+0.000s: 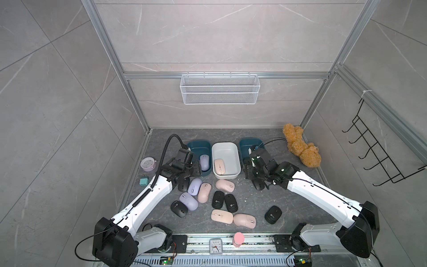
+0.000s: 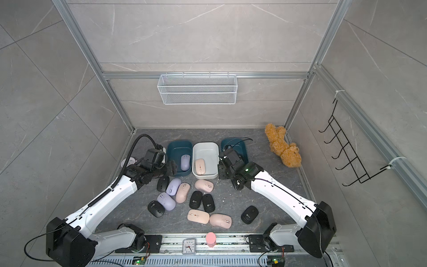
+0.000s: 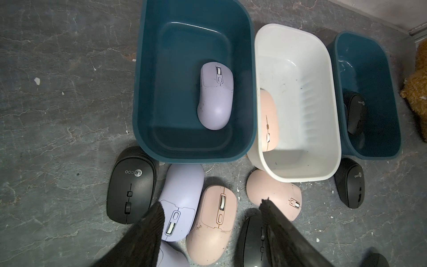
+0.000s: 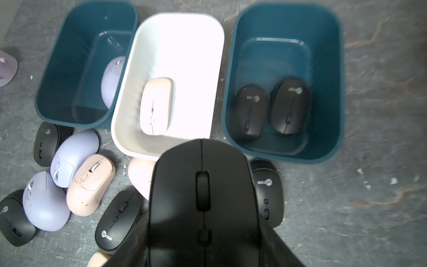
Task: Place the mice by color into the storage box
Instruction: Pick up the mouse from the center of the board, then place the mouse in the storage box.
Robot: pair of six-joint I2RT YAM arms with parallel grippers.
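Grey veined tile walls (image 1: 219,34), aluminium-framed (white mesh basket (image 1: 219,89) far, black hook rack (image 1: 379,150) right), enclose a dark marbled surface (image 1: 254,198).

Three storage boxes stood in a row at mid-frame: a teal box (image 1: 198,148) left, a white box (image 1: 226,152) centre, a second teal box (image 1: 245,144) right. Seventeen mice could be counted in all. Lavender mice (image 1: 194,186) numbered three: one boxed, two on the surface (image 1: 251,201). Pink mice (image 1: 221,216) numbered five: one boxed, four loose. Black mice (image 1: 273,214) numbered nine: two boxed, six loose, and one black mouse (image 4: 201,175) gripped in the right hand (image 4: 203,233). There were two clocks, a round lavender alarm clock (image 1: 147,163) at the left and a square clock (image 1: 216,246) at the bottom edge. Single items: a teal block (image 1: 143,181), a plush bear (image 1: 300,148), a wire basket (image 1: 219,89), a hook rack (image 1: 379,150).
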